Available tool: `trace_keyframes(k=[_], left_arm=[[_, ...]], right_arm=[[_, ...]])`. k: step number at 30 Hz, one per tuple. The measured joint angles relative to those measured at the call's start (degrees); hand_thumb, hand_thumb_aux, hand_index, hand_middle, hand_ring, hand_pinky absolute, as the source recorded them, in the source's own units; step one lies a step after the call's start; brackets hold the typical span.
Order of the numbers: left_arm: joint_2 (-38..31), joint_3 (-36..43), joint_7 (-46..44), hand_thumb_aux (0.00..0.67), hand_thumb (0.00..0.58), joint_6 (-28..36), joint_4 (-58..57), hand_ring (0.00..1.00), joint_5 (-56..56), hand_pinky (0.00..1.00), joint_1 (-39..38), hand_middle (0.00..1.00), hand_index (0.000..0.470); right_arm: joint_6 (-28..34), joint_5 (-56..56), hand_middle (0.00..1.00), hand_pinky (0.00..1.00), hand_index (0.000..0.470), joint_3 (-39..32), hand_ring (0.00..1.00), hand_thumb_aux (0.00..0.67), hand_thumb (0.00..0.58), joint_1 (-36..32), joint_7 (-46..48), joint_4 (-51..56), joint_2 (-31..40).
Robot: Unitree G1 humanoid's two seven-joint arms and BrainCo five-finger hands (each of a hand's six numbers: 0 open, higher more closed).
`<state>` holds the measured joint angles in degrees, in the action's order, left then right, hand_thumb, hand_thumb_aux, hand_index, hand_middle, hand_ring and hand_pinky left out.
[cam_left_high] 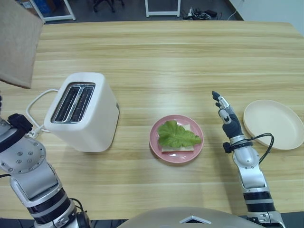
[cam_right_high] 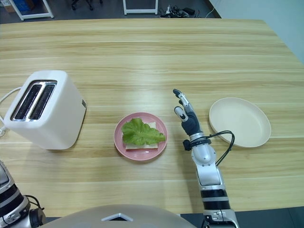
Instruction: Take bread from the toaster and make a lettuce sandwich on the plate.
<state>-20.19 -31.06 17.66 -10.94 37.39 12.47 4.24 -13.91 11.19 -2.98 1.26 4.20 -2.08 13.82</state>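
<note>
A white toaster [cam_left_high: 84, 111] stands at the left, both slots dark. A pink plate [cam_left_high: 199, 142] at the front centre holds a bread slice [cam_left_high: 186, 147] with a lettuce leaf [cam_left_high: 176, 135] on top. A second bread slice [cam_left_high: 16, 45] hangs high at the far left, close to the camera. My left arm [cam_left_high: 26, 166] rises toward it. My left hand [cam_left_high: 1, 100] is a dark sliver at the view's edge just under that slice, apparently holding it. My right hand [cam_right_high: 186, 111] stands upright and open, right of the pink plate, touching nothing.
An empty cream plate [cam_right_high: 240, 121] lies right of my right hand. The toaster's white cord [cam_left_high: 35, 102] loops at its left side to a plug [cam_left_high: 32, 133]. The wide far half of the wooden table is bare.
</note>
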Motion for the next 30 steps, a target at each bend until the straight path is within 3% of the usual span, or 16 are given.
trace_keyframes(k=[3,12,18,25,30], left_arm=[[3.07,5.02,-3.37,0.67,0.58,1.34,1.67,1.0,-7.68,1.0,0.86,1.0,0.47],[8.13,22.38,-18.47,0.67,0.58,15.45,-0.75,1.0,-28.22,1.0,-1.74,1.0,0.47],[5.65,38.7,-32.8,0.67,0.58,20.79,-15.68,1.0,-24.68,1.0,-0.74,1.0,0.47],[9.21,43.15,-34.25,0.67,0.58,17.94,-32.63,1.0,-19.72,1.0,1.96,1.0,0.47],[11.3,44.4,-34.09,0.67,0.58,16.95,-34.34,1.0,-17.33,1.0,2.35,1.0,0.47]], right_arm=[[-0.11,-0.21,0.0,0.0,0.0,0.93,0.0,0.0,0.0,-0.91,-0.46,0.5,-0.18],[-0.83,-3.71,0.0,0.0,0.0,5.38,0.0,0.0,0.0,-3.31,-0.82,5.32,0.17],[-1.51,-7.56,0.0,0.0,0.0,10.13,0.0,0.0,0.0,-4.1,-2.32,9.28,0.01],[-1.71,-8.34,0.0,0.0,0.0,10.01,0.0,0.0,0.0,-4.3,-1.96,10.12,-0.47],[-1.72,-8.23,0.0,0.0,0.0,8.89,0.0,0.0,0.0,-4.22,-1.92,10.59,-1.41]])
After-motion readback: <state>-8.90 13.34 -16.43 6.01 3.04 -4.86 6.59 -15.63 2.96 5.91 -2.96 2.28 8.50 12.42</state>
